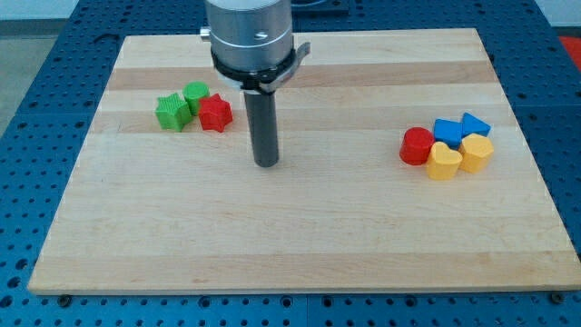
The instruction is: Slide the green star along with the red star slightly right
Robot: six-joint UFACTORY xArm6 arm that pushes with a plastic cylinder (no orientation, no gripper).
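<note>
Wooden board: my tip, a bare rod with no jaws, rests right of red star, apart; green star further left.

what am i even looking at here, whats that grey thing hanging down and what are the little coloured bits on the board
This is a single camera picture looking down at a slant on a wooden board that lies on a blue perforated table. The grey cylinder at the view's top is the end of a robot arm. It has no hand: it ends in a dark rod, and my tip slides on the board to push things. Nothing is held.

The coloured bits are small blocks. At the view's left sit a green star, a green round block and a red star, bunched together. My tip is to the right of and slightly below the red star, not touching it. At the view's right is another cluster: a red round block, two blue blocks and two yellow blocks.
</note>
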